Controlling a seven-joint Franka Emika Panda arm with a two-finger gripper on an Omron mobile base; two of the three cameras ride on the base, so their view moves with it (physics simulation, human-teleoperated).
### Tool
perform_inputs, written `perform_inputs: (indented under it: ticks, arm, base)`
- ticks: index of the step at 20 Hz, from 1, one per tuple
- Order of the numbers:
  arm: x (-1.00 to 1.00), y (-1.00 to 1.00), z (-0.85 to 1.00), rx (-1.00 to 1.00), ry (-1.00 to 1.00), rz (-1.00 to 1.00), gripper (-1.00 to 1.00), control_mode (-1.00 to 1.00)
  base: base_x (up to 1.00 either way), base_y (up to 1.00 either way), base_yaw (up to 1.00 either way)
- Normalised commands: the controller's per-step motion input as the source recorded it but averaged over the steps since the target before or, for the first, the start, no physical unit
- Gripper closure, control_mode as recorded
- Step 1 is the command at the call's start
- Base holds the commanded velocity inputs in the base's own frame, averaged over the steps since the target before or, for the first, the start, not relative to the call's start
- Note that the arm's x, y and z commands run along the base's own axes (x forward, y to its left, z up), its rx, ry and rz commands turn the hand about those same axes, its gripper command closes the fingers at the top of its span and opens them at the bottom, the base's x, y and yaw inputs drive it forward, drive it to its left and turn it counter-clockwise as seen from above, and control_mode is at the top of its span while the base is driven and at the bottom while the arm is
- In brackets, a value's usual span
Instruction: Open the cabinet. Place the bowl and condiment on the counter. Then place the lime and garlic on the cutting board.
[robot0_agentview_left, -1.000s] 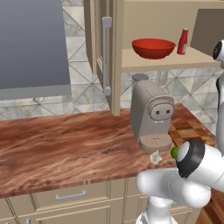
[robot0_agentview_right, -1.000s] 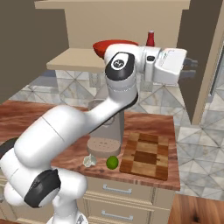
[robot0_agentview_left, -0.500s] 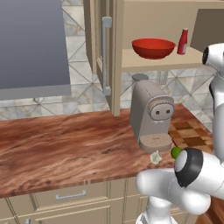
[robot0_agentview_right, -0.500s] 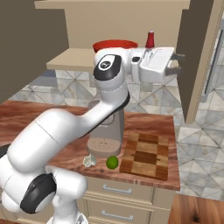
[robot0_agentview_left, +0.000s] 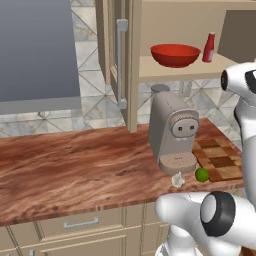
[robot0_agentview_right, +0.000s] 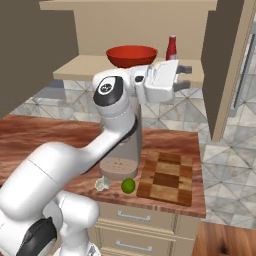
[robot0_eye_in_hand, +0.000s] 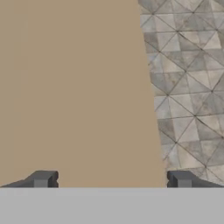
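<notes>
cabinet (robot0_agentview_left: 125, 60) open, upper centre | bowl (robot0_agentview_left: 175, 54) on shelf, upper right; likely rigid, glossy, slippery: pinch the rim | condiment (robot0_agentview_left: 209, 47) beside it | gripper (robot0_agentview_right: 184, 76) empty, its 2 fingers spread wide, near shelf

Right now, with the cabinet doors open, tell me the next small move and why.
Probably swing the gripper left toward the red bowl on the cabinet shelf. Its jaws stand wide and hold nothing. It sits just right of the bowl and below the condiment bottle, facing the open right door. Bowl and bottle are not yet on the counter.
</notes>
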Motion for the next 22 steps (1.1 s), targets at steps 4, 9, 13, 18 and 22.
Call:
perform_inputs:
  ticks: [4, 9, 13, 18, 22]
  arm:
    - [0.0, 0.45, 0.14, 0.15, 0.14, 0.28, -1.0, -1.0]
    - [0.0, 0.52, 0.16, 0.14, 0.14, 0.25, -1.0, -1.0]
    - [0.0, 0.46, 0.04, 0.12, 0.12, 0.21, -1.0, -1.0]
    - [0.0, 0.26, 0.0, 0.15, 0.03, 0.13, -1.0, -1.0]
    - [0.0, 0.11, 0.0, 0.19, 0.04, 0.08, -1.0, -1.0]
  base:
    - [0.0, 0.0, 0.0]
    - [0.0, 0.0, 0.0]
    - [0.0, 0.0, 0.0]
    - [0.0, 0.0, 0.0]
    - [0.0, 0.0, 0.0]
